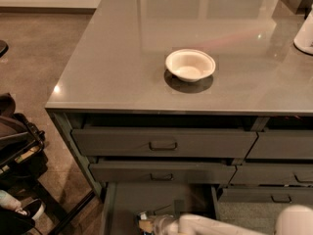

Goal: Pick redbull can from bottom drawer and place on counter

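Note:
The bottom drawer [161, 199] is pulled open at the lower edge of the camera view, showing its flat grey floor. My gripper [146, 224] is low inside the drawer near its front, at the end of my white arm [210, 226], which reaches in from the lower right. I cannot make out the redbull can; it is hidden or out of view by the gripper. The glossy grey counter [122, 67] lies above the drawers.
A white bowl [190, 65] sits mid-counter. A white object [304, 35] stands at the counter's right edge. Two handled drawers [163, 143] are above the open one. Dark gear on a stand [19, 155] crowds the floor at left.

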Robot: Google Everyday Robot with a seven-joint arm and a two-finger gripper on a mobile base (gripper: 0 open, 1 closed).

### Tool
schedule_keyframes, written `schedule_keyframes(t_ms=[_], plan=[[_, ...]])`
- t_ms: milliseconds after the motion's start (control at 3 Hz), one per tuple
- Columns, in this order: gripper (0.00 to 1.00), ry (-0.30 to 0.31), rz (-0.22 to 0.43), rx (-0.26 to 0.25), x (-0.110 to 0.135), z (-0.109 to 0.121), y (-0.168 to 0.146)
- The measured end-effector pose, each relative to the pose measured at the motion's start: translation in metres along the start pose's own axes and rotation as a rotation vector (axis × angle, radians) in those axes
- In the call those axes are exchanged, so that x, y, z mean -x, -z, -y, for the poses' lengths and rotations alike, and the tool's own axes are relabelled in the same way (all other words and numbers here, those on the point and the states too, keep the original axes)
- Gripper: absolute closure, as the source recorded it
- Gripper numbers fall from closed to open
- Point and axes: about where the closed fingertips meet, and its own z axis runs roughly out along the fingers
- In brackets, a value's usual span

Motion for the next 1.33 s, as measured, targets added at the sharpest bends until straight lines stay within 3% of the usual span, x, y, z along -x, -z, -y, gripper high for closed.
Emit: schedule_keyframes(t_ms=[333,667,1000,1333], plan=[[1.0,0.08,-0.103,0.074,0.005,-0.001,0.034],[1.0,0.181,-0.077,0.093,0.043,0.026,0.083],[1.0,0.181,-0.051,0.149,0.05,0.017,0.091],[1.0,0.181,-0.051,0.149,0.05,0.017,0.091]])
